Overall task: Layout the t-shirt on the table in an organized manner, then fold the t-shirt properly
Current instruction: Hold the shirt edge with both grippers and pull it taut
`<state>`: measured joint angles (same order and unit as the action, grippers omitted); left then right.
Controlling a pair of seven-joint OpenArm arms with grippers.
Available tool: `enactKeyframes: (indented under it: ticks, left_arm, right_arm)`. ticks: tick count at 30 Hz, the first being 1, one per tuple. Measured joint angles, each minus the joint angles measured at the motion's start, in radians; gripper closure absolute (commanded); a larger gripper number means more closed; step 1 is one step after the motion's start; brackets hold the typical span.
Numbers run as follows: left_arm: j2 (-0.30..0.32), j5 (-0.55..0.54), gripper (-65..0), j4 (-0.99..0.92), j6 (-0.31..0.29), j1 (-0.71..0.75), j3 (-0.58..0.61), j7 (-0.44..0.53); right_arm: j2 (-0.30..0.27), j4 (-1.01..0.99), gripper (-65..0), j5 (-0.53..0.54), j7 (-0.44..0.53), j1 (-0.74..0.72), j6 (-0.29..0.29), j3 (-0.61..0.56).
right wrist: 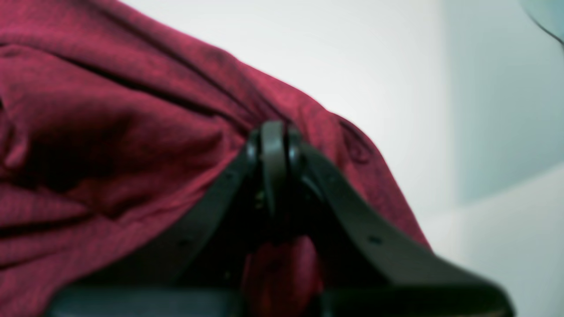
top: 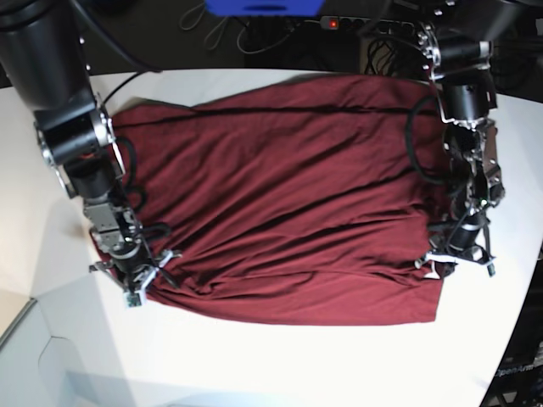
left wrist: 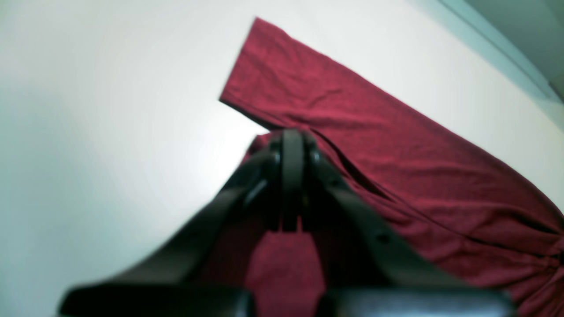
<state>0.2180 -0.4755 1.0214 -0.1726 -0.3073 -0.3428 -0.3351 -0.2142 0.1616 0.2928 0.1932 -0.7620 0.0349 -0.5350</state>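
The dark maroon t-shirt lies spread and wrinkled across the white table. My left gripper is at the shirt's near right edge, and folds run toward it. In the left wrist view this gripper is shut, pinching the t-shirt at its edge. A flat strip of cloth reaches out over the table. My right gripper sits at the shirt's near left corner. In the right wrist view that gripper is shut on bunched t-shirt cloth.
Cables and a power strip lie behind the table's far edge, beside a blue object. The table's curved edge runs close past the shirt on the left arm's side. Bare white tabletop lies beyond the right gripper.
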Motion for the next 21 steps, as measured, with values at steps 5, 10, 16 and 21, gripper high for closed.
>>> enactKeyframes:
  ticks: [5, 10, 16, 21]
  left_arm:
    - [-0.019, 0.002, -0.1, -0.002, 0.002, -0.008, 0.003, 0.003]
    - [-0.052, 0.008, -0.1, -0.046, -0.005, -0.066, 0.031, 0.011]
    - [-0.056, 0.008, -0.1, -0.262, -0.006, -0.172, 0.131, 0.010]
    - [-0.024, 0.009, -0.1, -0.475, -0.003, -0.253, 0.136, 0.010]
  right_arm:
    - [-0.010, -0.004, -1.0, -0.001, 0.014, -0.008, -0.006, 0.000]
    - [-0.005, 0.047, -1.0, -0.001, 0.098, -0.001, -0.004, 0.003]
    - [-0.050, 0.197, -1.1, 0.000, 0.124, 0.023, -0.007, 0.009]
    - [-0.112, 0.320, -1.1, -0.003, 0.049, 0.114, -0.003, 0.005]
